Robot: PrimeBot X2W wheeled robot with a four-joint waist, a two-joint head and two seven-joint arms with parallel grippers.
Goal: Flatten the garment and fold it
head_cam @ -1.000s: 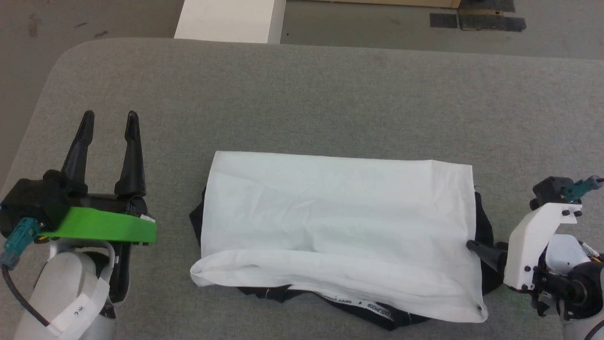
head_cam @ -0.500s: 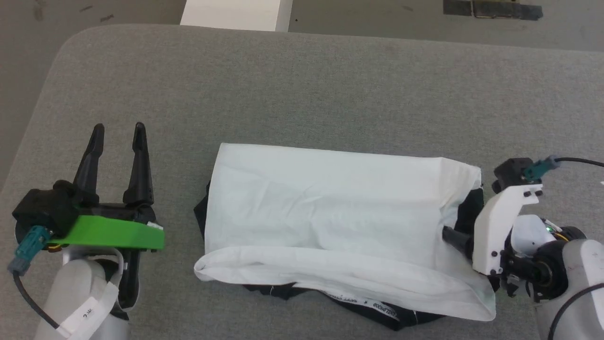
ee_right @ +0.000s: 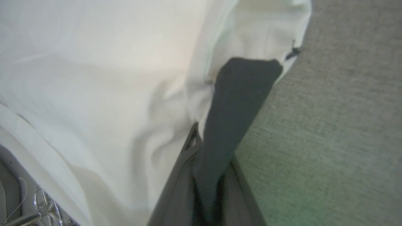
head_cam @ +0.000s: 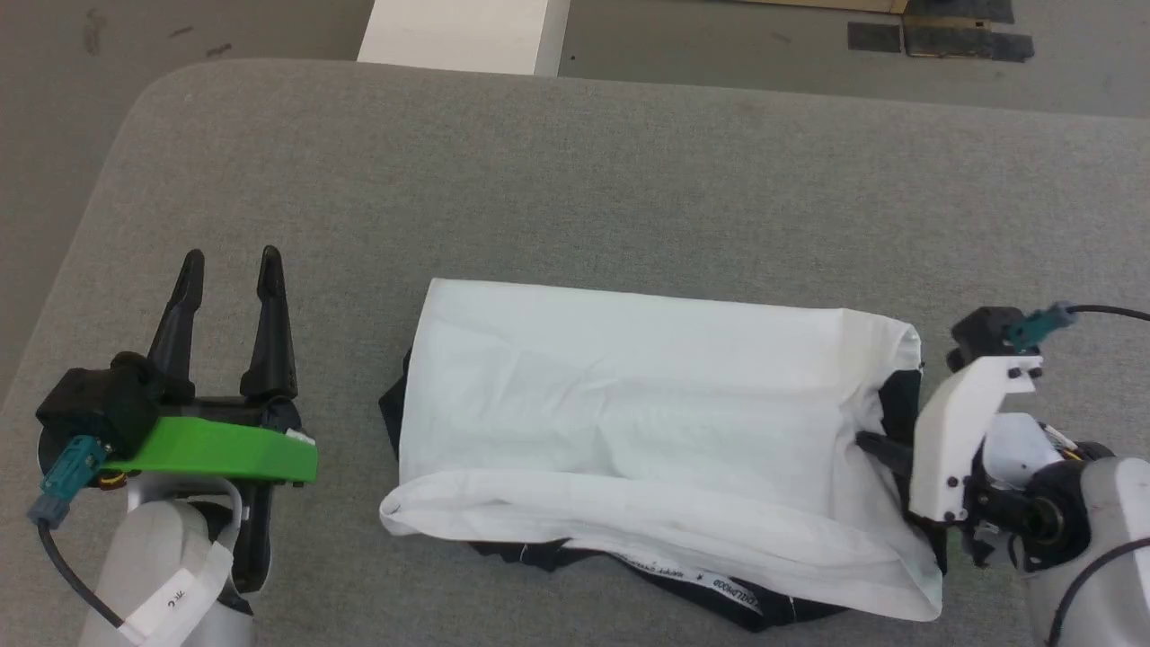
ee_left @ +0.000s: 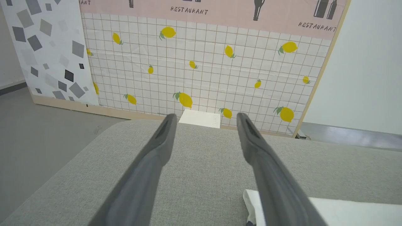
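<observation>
Head view: white shirt (head_cam: pixel 647 422) with black sleeves lying on the grey desk (head_cam: pixel 629 180), long axis running left to right, near edge rolled into a soft lip, black collar with lettered tape (head_cam: pixel 710 586) poking out beneath that lip. At the shirt's right end, the right claw (head_cam: pixel 867 442), pointing leftward along that axis, tips buried in the cloth. Well to the left of the shirt and apart from it, the left claw (head_cam: pixel 231 261), fingers spread wide, gripping nothing.

Left wrist view: the left claw (ee_left: pixel 206 116) gaping above bare desk; a corner of the shirt (ee_left: pixel 345 210) peeking past the right-hand finger, cut off by the frame.

Right wrist view: the right claw (ee_right: pixel 204 163) drawn narrow, pinching a strip of black sleeve (ee_right: pixel 243 94) at the shirt's right end, white cloth bunched just beside it. Fingertips hidden under fabric; number of layers caught impossible to tell.

By the look of it, right arm clearly the nearer and already on the cloth; next move probably a carry of that right end leftward along the long axis, onto the shirt's left half. Sleeves underneath mostly covered by the white layer.
</observation>
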